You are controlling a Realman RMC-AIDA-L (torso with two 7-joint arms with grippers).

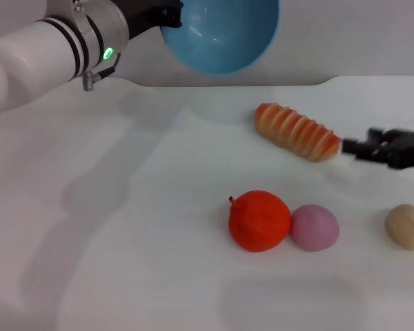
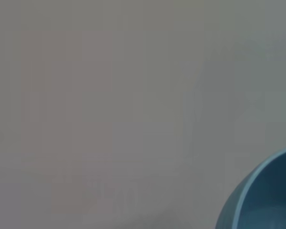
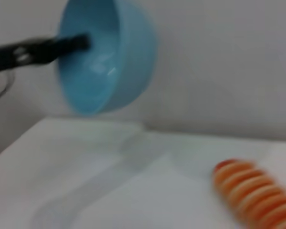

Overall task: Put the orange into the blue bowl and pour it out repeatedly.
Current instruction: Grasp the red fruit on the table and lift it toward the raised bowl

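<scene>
Blue bowl (image 1: 221,34) hangs tipped above the bench's (image 1: 145,207) far edge, its rim clamped by the left hand (image 1: 167,15). Well below it, the orange (image 1: 259,221) lies near the bench's middle touching a pink ball (image 1: 315,227). By the right edge, the right hand (image 1: 350,147) seemingly rests closed, just beside the bread loaf (image 1: 297,131).

White table (image 1: 124,276), orange (image 1: 259,221), pink ball (image 1: 315,227), striped loaf (image 1: 297,131), tan lump (image 1: 408,225)
</scene>
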